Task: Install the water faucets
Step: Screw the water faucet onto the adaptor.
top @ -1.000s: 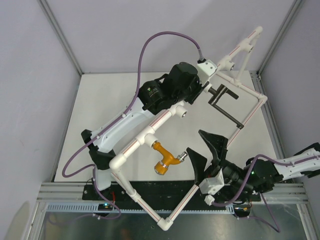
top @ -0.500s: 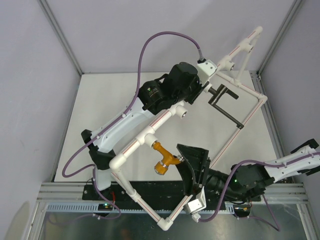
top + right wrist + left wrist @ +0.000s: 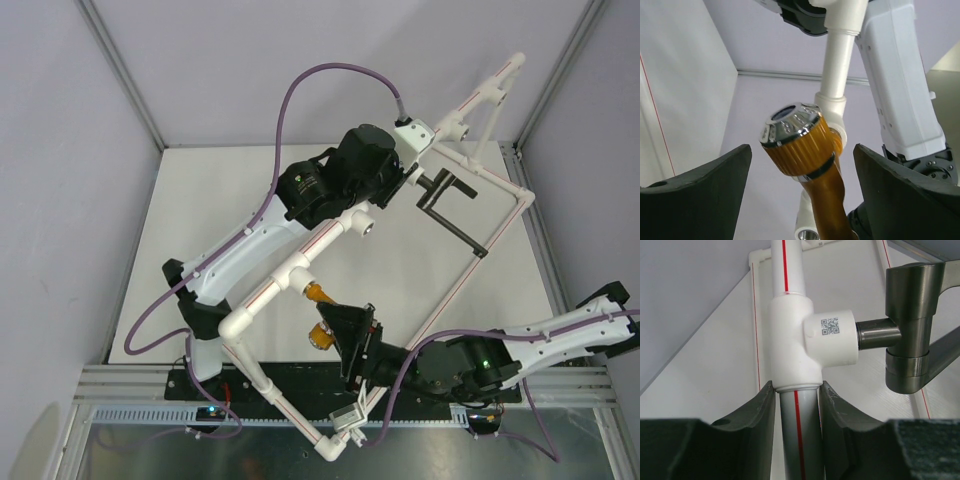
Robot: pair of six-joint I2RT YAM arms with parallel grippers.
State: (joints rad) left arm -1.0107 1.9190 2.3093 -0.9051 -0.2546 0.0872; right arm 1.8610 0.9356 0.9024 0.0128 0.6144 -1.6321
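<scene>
Centrally, the orange-brass tap (image 3: pixel 318 294) juts from the white pipe frame (image 3: pixel 262 296) near the table's near edge, its shiny knob (image 3: pixel 790 121) between the right gripper's (image 3: pixel 338 340) widely spread fingers (image 3: pixel 705 185), which stand apart from it. Farther right, the black tap (image 3: pixel 912 330) sits in a tee; the left gripper (image 3: pixel 796 405) clamps the pipe just below that tee.

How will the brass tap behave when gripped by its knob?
The tap looks solid metal: probably stiff and heavy. Its shiny knob may slip, though ridges help. Seemingly joined to the pipe, it might turn, not lift.
</scene>
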